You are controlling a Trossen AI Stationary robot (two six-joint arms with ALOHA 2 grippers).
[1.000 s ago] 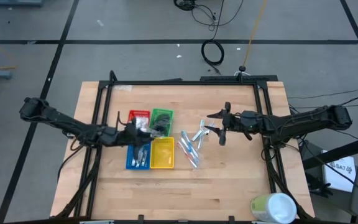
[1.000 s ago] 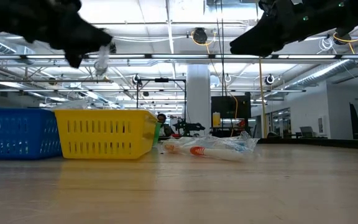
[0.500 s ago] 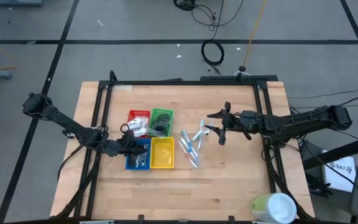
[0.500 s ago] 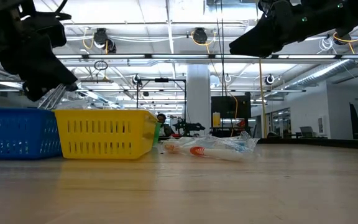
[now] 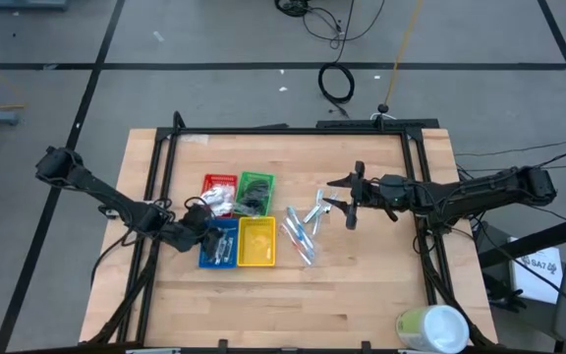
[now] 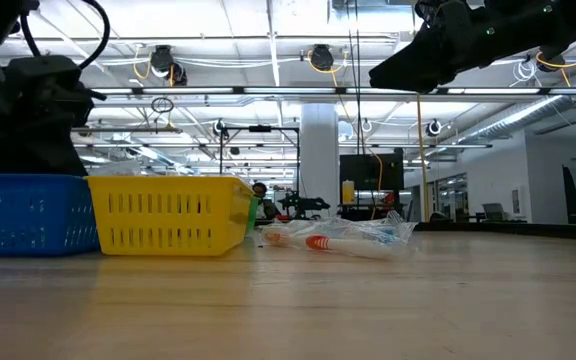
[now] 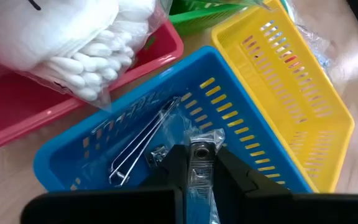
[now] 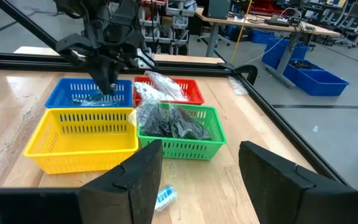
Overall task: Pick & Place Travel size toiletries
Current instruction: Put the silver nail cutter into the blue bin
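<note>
wooden surface (image 5: 362,285); left jaws pinched on packet (image 7: 199,163) low over blue tray (image 5: 206,258) for drop; right jaws parted, empty, waiting near toothbrushes (image 5: 303,228).

Clear-wrapped toothbrushes lie scattered beside the yellow tray (image 5: 256,258).

Four trays (image 5: 236,222) sit close together in a square on the tabletop (image 5: 362,285). Just to their right lies a small pile of toothbrushes (image 5: 303,228). The left gripper (image 5: 207,236) is down inside the front left tray, and a wrapped nail clipper is between its jaws. The right gripper (image 5: 345,200) hangs to the right of the pile. A big cylinder (image 5: 432,327) stands at the front right corner.
</note>
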